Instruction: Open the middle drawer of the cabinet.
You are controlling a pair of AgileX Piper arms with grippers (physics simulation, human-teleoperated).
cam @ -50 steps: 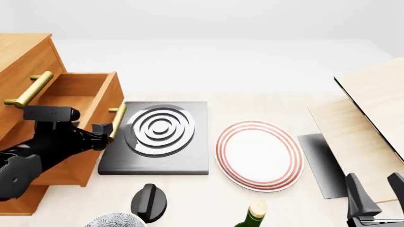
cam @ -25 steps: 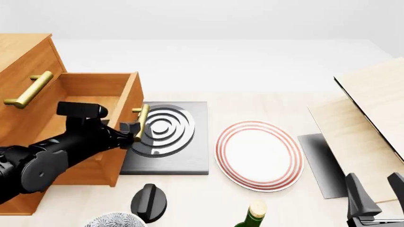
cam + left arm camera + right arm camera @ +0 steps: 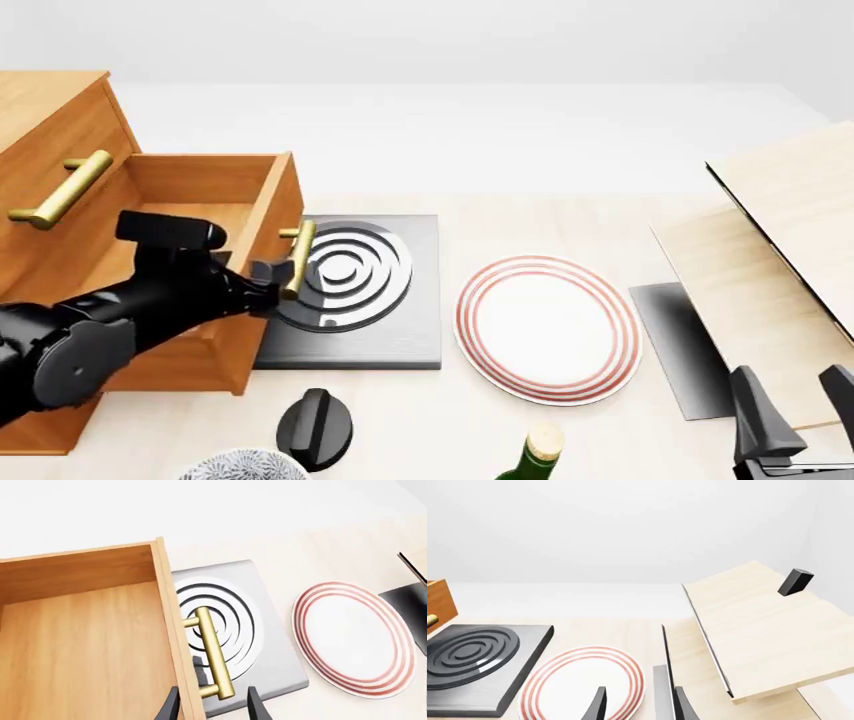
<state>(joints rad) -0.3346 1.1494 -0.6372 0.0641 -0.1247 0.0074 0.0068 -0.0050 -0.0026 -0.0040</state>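
The cabinet (image 3: 54,120) stands at the table's left. Its middle drawer (image 3: 200,180) is pulled far out and shows an empty wooden inside (image 3: 80,645). The drawer's brass bar handle (image 3: 299,255) hangs over a black ringed slab. My left gripper (image 3: 276,275) is at that handle, open. In the left wrist view its fingertips (image 3: 212,707) straddle the lower end of the handle (image 3: 212,650) and the drawer front without pressing on them. My right gripper (image 3: 798,415) rests open at the near right, and it holds nothing in the right wrist view (image 3: 637,705).
A black slab with silver rings (image 3: 350,285) lies right of the drawer, then a red-rimmed white plate (image 3: 547,328). A black knob-shaped object (image 3: 316,428), a patterned bowl (image 3: 247,467) and a green bottle's top (image 3: 541,455) line the near edge. Pale wooden boards (image 3: 787,250) stand at the right.
Over the last second the middle drawer slid further out toward the right with my left gripper at its handle. In the last half second the drawer stayed put and the left arm barely shifted.
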